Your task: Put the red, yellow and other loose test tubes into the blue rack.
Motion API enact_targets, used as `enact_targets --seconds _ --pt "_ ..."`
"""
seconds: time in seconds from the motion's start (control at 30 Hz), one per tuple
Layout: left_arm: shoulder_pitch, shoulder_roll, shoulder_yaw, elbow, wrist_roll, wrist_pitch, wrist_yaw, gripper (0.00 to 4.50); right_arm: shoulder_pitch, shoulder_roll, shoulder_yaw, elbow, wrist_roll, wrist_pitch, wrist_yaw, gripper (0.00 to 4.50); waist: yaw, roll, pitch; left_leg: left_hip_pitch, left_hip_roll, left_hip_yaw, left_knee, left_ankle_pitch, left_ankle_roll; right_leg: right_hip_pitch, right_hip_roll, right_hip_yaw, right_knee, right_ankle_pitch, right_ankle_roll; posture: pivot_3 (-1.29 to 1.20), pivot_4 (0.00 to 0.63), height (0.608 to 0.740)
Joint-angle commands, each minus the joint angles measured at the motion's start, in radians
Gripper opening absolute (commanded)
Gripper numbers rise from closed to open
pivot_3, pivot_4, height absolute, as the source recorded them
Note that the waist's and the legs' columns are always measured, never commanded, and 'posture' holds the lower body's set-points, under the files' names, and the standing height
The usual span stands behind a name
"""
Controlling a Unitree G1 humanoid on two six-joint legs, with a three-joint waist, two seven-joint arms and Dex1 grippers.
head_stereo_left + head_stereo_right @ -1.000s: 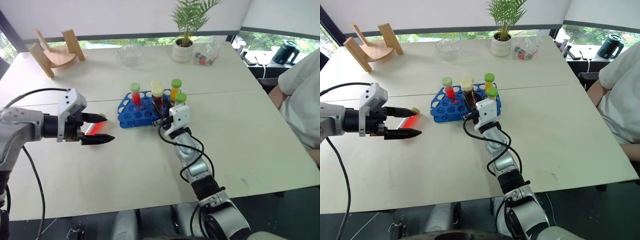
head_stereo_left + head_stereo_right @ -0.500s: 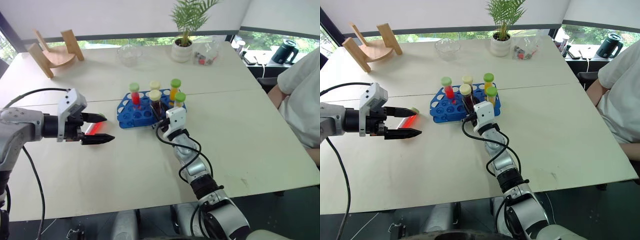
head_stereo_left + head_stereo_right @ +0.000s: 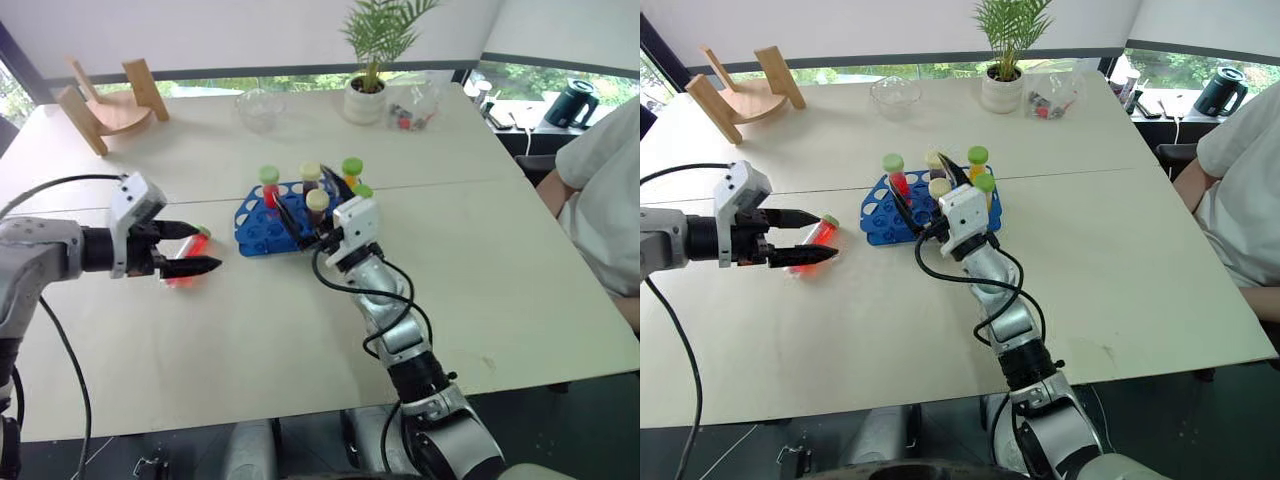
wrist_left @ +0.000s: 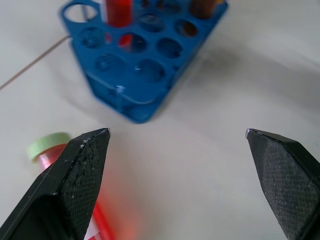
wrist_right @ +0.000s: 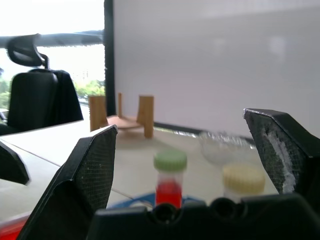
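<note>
A loose red test tube (image 3: 182, 268) with a green cap lies on the table left of the blue rack (image 3: 255, 236). My left gripper (image 3: 207, 247) is open just above it, the tube not between its fingers; the left wrist view shows the tube (image 4: 49, 151) beside one finger and the rack (image 4: 125, 85) beyond. Several capped tubes stand in the rack: a red one (image 3: 270, 188), a yellow-orange one (image 3: 350, 172) and a dark one with a cream cap (image 3: 317, 202). My right gripper (image 3: 312, 203) is open over the rack, its fingers tilted upward and holding nothing.
A wooden curved stand (image 3: 105, 108) sits at the far left corner. A glass bowl (image 3: 260, 108), a potted plant (image 3: 368, 95) and a clear bag (image 3: 412, 108) line the far edge. A person in white (image 3: 605, 190) sits at the right.
My right gripper opened, let go of the cream-capped dark tube now standing in the rack, and rose above it. My left gripper shifted slightly left over the red tube.
</note>
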State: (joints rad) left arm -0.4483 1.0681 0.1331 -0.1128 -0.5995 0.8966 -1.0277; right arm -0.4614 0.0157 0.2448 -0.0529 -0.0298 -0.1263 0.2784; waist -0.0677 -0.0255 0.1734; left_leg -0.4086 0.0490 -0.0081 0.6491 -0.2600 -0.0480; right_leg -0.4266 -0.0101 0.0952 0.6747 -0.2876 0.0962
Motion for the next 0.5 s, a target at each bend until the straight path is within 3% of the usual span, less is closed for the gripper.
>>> enact_targets --seconds 0.03,0.13,0.27,0.4,0.5 --pt "-0.079 0.079 0.030 0.067 0.049 -0.002 0.009 4.50 -0.045 -0.073 -0.032 -0.256 0.120 0.225 0.104 4.42 0.000 0.000 0.000 0.000 0.000 0.000 0.001 0.000 0.000 0.000 0.000 0.000 0.000 0.000 0.000 0.00 0.150 0.740" --pt "-0.183 0.133 -0.034 0.175 0.098 -0.001 -0.027 4.50 -0.122 -0.187 -0.121 -0.393 0.388 0.548 0.213 4.42 0.001 0.000 0.000 0.001 0.000 0.000 0.001 0.000 0.000 0.001 0.000 0.000 0.001 0.000 0.000 0.00 0.150 0.740" --pt "-0.297 0.178 -0.180 0.269 0.200 0.010 -0.098 4.50 -0.225 -0.387 -0.251 -0.455 0.863 1.012 0.343 4.42 0.004 0.000 0.000 0.001 -0.001 0.000 0.001 0.000 0.000 0.001 0.000 0.000 0.003 0.000 0.000 0.00 0.150 0.740" --pt "-0.410 0.168 -0.294 0.365 0.286 0.076 -0.128 4.50 -0.283 -0.514 -0.329 -0.402 1.208 1.258 0.405 4.42 0.004 0.000 0.001 0.001 0.000 0.000 0.000 0.000 0.001 0.001 0.001 -0.001 0.002 -0.001 -0.002 0.00 0.150 0.740" --pt "-0.486 0.129 -0.362 0.425 0.320 0.171 -0.134 4.50 -0.287 -0.578 -0.309 -0.414 1.267 1.301 0.454 4.42 0.002 0.000 0.001 0.000 0.000 0.000 0.000 0.000 0.001 0.000 0.001 -0.001 0.002 -0.001 -0.001 0.00 0.150 0.740"
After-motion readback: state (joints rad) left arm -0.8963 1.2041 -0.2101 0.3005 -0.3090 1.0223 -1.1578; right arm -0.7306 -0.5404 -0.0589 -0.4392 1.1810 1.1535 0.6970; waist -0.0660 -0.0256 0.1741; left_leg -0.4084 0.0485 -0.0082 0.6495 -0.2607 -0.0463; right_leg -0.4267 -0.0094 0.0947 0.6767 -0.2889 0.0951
